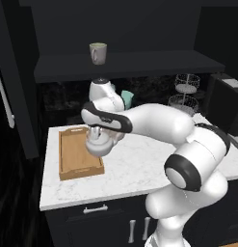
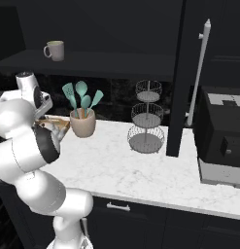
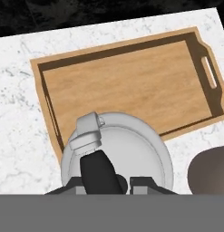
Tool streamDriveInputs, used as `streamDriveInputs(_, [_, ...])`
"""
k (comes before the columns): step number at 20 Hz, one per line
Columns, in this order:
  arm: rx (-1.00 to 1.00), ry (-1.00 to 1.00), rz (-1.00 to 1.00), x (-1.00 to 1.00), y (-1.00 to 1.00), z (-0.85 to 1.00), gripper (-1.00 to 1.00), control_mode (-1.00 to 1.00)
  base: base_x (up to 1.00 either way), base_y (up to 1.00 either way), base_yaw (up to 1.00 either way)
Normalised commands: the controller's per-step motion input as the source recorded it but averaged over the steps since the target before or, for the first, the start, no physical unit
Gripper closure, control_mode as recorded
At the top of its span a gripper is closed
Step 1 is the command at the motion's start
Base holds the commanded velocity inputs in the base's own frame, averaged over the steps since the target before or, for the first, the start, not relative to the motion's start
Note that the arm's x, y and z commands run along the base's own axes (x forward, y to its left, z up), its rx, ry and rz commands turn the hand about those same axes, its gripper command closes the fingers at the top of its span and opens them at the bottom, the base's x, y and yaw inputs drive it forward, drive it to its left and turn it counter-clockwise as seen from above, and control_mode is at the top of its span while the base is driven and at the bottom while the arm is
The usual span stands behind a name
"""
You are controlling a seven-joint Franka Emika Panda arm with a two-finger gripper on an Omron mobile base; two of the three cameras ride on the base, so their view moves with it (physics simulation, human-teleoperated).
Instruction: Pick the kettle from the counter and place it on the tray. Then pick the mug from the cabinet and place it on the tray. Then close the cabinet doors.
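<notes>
Gripping the kettle (image 3: 127,154) by its dark handle, the end effector (image 3: 114,183) holds it over the tray's (image 3: 131,90) six o'clock rim (hand view); the mug (image 1: 98,52) sits on the cabinet shelf.

Matt wooden tray (image 3: 131,90), veined marble counter (image 1: 135,169)

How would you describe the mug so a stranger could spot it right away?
Look at the open black cabinet above the marble counter. On its dark shelf stands the mug, alone. It is small, grey-white, pale green inside, unlike the tan utensil pot below.
</notes>
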Motion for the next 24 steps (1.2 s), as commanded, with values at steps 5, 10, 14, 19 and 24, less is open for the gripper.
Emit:
streamDriveInputs(5, [0.00,0.00,0.00,0.01,0.57,0.00,1.00,-1.00,0.00,0.00,0.00])
streamDriveInputs(10, [0.00,0.00,0.00,0.09,0.51,-0.06,1.00,-1.00,0.00,0.00,0.00])
streamDriveInputs(14, [0.00,0.00,0.00,0.11,0.30,-0.10,1.00,-1.00,0.00,0.00,0.00])
streamDriveInputs(19, [0.00,0.00,0.00,0.16,0.07,-0.16,1.00,-1.00,0.00,0.00,0.00])
streamDriveInputs(24, [0.00,0.00,0.00,0.20,0.00,-0.19,1.00,-1.00,0.00,0.00,0.00])
